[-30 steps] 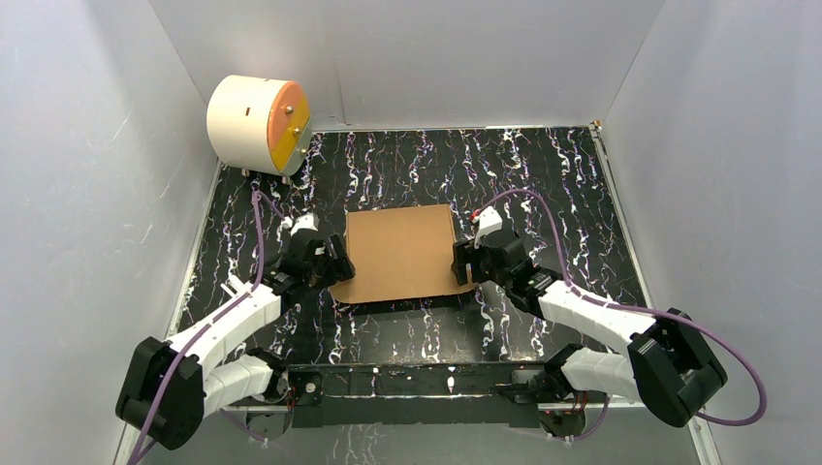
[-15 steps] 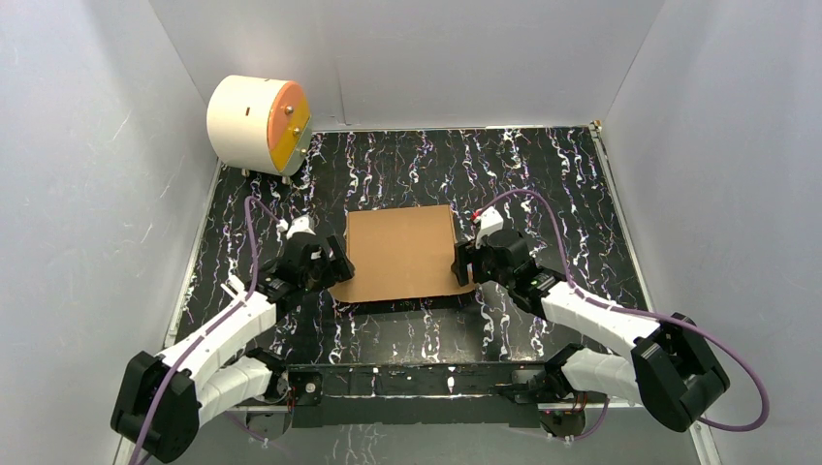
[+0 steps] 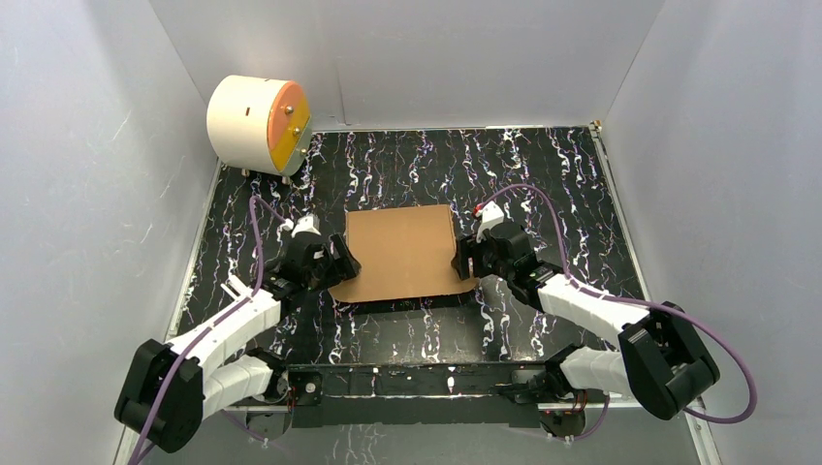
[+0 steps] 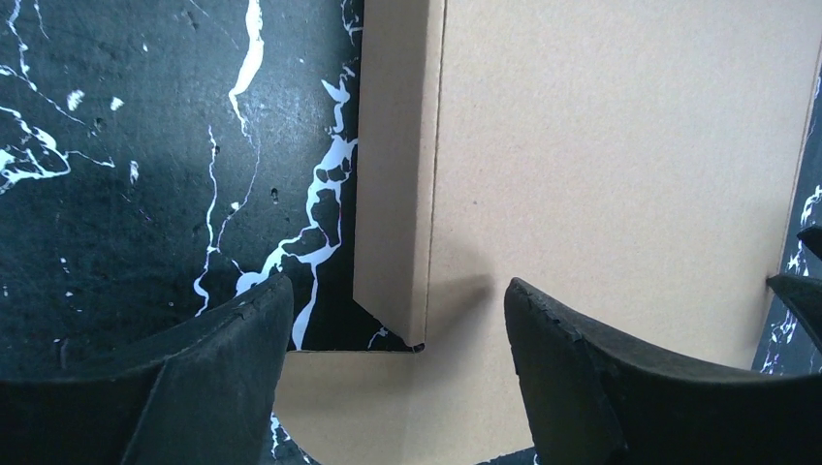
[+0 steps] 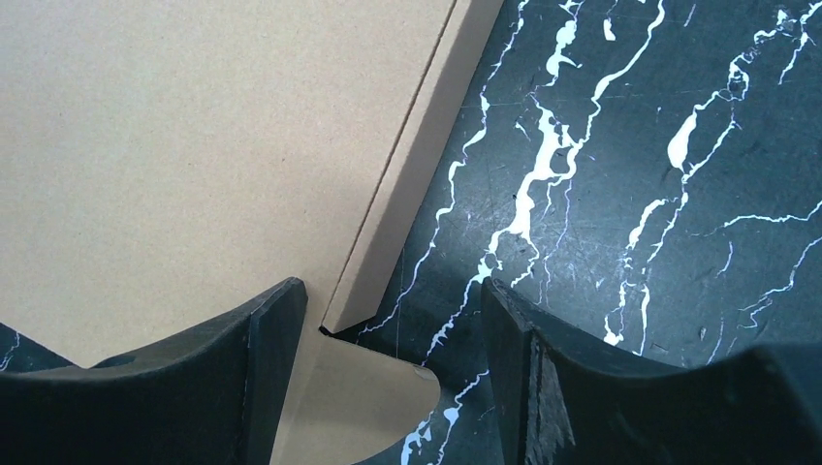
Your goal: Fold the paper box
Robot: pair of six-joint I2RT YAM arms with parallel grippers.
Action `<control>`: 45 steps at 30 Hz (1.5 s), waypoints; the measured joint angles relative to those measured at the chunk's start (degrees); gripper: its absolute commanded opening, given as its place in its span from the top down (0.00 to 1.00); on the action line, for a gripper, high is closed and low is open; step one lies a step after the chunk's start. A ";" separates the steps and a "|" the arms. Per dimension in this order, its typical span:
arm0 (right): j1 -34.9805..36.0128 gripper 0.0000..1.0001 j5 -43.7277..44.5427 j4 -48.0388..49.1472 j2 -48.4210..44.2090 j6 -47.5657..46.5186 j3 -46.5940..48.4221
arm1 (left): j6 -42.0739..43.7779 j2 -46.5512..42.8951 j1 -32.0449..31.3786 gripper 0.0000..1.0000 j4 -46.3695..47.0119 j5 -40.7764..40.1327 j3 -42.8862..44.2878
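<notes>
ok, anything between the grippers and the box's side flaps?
Nothing visible. Left gripper and right gripper, both open, each straddle a side flap of the paper box; the cream cylinder sits far off, back-left.

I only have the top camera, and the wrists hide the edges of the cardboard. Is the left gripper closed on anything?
Observer: No. In the left wrist view the left gripper is open, jaws apart on either side of the near end of a narrow side flap of the paper box.
Operator: And the right one?
Observer: The right gripper is open too, straddling the near end of the opposite flap.
Operator: Anything else at that corner?
Observer: A rounded tab of the same cardboard sticks out just below the flap's end, between the jaws.
</notes>
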 measured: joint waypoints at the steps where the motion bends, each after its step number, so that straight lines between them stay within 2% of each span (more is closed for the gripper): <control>1: -0.02 0.26 -0.37 0.17 0.13 0.00 0.00 | -0.15 0.24 0.00 0.24 0.61 0.20 -0.46; 9: -0.20 0.11 -2.93 -2.47 -0.92 -3.96 0.79 | -1.01 1.49 0.00 0.22 3.23 0.87 -1.27; 12: -0.20 0.07 -5.90 -6.19 -2.27 -7.28 3.43 | -0.24 -0.15 0.00 0.20 0.59 -0.04 -0.20; 13: -0.20 0.02 -7.02 -6.75 -2.71 -8.13 4.24 | 0.24 -1.01 0.00 0.19 -0.61 -0.63 0.48; 21: 1.07 0.01 -18.40 -9.01 -4.52 -16.09 9.49 | 8.44 -13.55 0.00 0.11 -9.14 -7.87 9.40; 27: 9.29 0.01 -19.69 -14.27 0.37 -22.29 14.82 | 17.42 -18.84 0.00 0.06 -10.36 -15.34 12.52; 32: 20.24 0.01 -13.00 -18.62 5.51 -28.06 19.23 | 21.59 -20.81 0.50 0.04 -10.80 -20.76 11.52; 35: 25.94 0.01 -6.56 -20.98 8.68 -31.45 21.75 | 21.88 -22.58 2.84 0.04 -11.28 -22.01 10.62; 41: 35.56 0.01 8.22 -21.97 13.55 -37.81 22.82 | 21.70 -25.59 9.81 0.04 -11.13 -20.55 8.81; 45: 39.47 0.03 16.39 -21.66 18.36 -40.92 23.41 | 21.05 -25.77 11.96 0.04 -11.04 -18.99 8.76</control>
